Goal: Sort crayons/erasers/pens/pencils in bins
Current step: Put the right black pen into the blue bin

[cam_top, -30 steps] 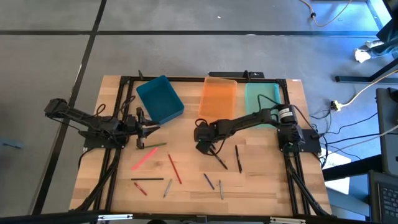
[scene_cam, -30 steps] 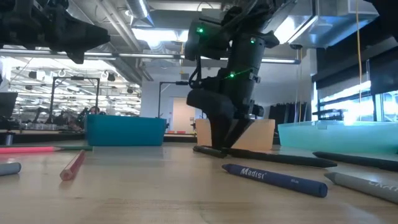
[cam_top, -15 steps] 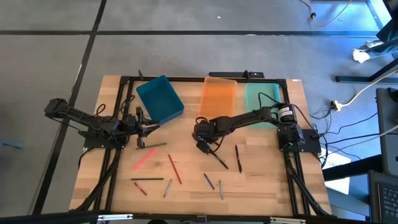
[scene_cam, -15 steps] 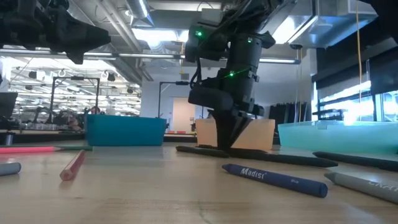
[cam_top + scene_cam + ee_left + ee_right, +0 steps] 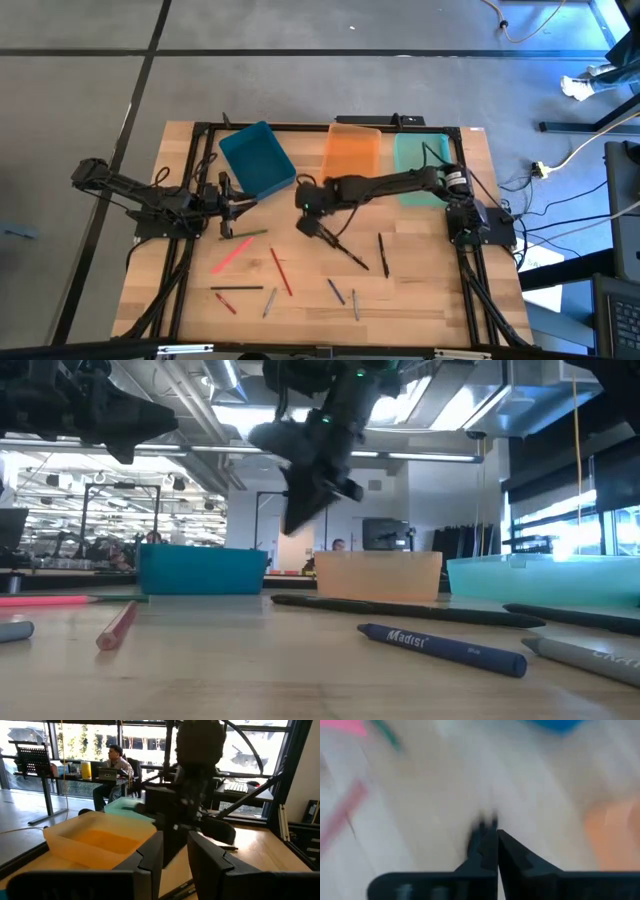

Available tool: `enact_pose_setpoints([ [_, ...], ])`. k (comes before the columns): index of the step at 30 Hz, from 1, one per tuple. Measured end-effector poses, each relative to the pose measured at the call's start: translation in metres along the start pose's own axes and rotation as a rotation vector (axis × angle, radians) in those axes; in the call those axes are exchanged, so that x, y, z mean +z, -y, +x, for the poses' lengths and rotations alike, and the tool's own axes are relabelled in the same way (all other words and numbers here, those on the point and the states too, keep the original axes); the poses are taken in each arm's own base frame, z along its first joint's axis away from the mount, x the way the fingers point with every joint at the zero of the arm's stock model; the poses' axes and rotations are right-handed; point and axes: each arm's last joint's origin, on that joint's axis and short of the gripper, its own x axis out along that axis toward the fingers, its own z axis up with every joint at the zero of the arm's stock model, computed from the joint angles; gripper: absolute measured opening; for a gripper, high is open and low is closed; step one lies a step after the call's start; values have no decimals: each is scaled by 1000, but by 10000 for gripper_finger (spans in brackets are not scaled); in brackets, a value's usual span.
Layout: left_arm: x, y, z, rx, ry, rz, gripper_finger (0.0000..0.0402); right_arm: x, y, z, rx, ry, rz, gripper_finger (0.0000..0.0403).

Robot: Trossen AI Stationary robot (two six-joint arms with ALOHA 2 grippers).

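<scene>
From above, the wooden desk (image 5: 420, 300) carries three bins along its far edge: the teal-blue bin (image 5: 257, 158) turned at an angle, the orange bin (image 5: 351, 154) beside it, and the mint green bin (image 5: 415, 160) partly under the right arm. The right pincer (image 5: 311, 227) hangs over the desk's middle, below the gap between the teal and orange bins, with a black stick (image 5: 345, 251) running from near its tip toward the desk's front; whether it touches the stick I cannot tell here. The left pincer (image 5: 245, 204) waits at the desk's left side, just in front of the teal bin. A pink stick (image 5: 231, 256), a green stick (image 5: 250, 234), a red stick (image 5: 281, 271) and a few dark and grey-blue sticks lie scattered on the front half. In the low view the right pincer (image 5: 297, 515) is raised well clear of the desk, above the gap between the teal and orange bins, while a black stick (image 5: 400, 610) lies flat on the wood and a blue crayon (image 5: 442, 649) lies nearer. From the left wrist, its own fingers (image 5: 150, 862) stand spread with a gap between them, facing the orange bin (image 5: 95, 842). From the right wrist, the fingers (image 5: 492, 852) are pressed together, with a small dark tip showing just past them; what it is I cannot tell.
</scene>
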Motion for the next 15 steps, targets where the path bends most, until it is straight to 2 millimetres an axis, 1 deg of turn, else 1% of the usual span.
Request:
enact_pose_setpoints([
  [2,0,0,0,0,0,6,81,8,4,0,11,45,18,8],
  [5,0,1,0,-8,-1,8,81,9,8,1,-2,37,22,25],
  [9,0,3,-1,-25,-3,22,81,-3,5,0,-30,-45,-9,52],
  [12,0,3,-1,-22,-3,24,81,-15,-2,4,-25,-87,-37,81],
  [15,0,3,-1,-7,-3,32,81,-27,-7,10,60,-147,-77,112],
])
